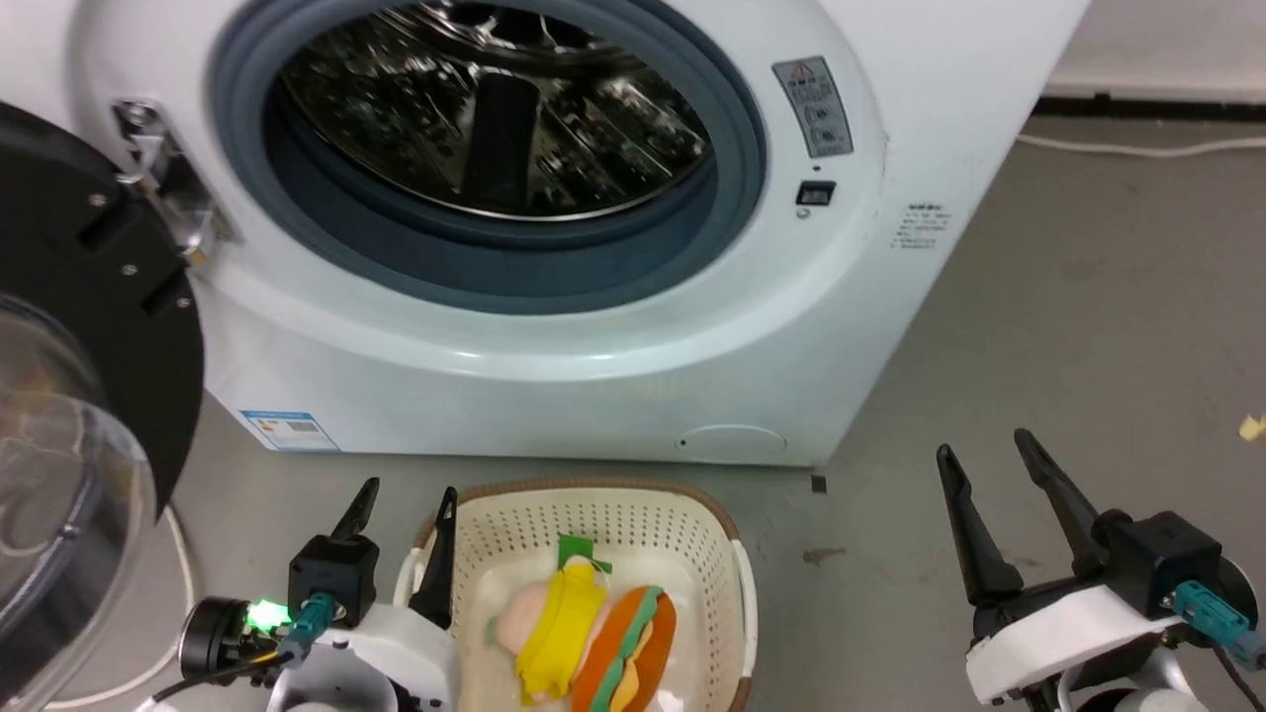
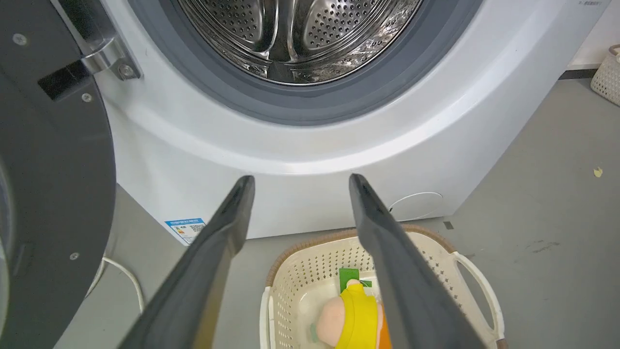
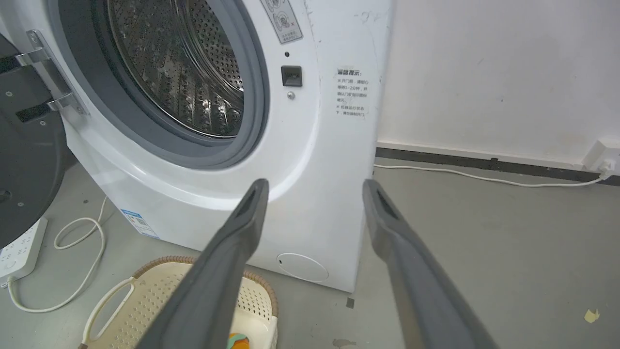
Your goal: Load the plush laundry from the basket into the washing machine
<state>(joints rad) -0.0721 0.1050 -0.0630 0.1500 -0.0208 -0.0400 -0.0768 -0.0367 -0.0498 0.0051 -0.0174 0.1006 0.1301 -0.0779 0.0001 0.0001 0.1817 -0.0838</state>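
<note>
The white washing machine (image 1: 554, 326) stands with its door (image 1: 89, 326) swung open to the left and its steel drum (image 1: 495, 109) bare. On the floor before it sits the cream basket (image 1: 593, 514). Inside lie the pinkish-beige figure in yellow (image 1: 554, 623) and the orange burger (image 1: 633, 643), side by side. My left gripper (image 1: 407, 487) is open, at the basket's left rim and above it. My right gripper (image 1: 984, 447) is open over bare floor, well right of the basket. The left wrist view has the basket (image 2: 300, 276) and figure (image 2: 348, 315) between the open fingers.
A white cable (image 3: 77, 252) and a power strip (image 3: 22, 249) lie on the floor left of the machine. Another cable (image 3: 484, 177) runs along the right wall to a socket. A second perforated basket (image 2: 608, 77) stands far right. A yellow scrap (image 1: 1252, 426) lies on the floor.
</note>
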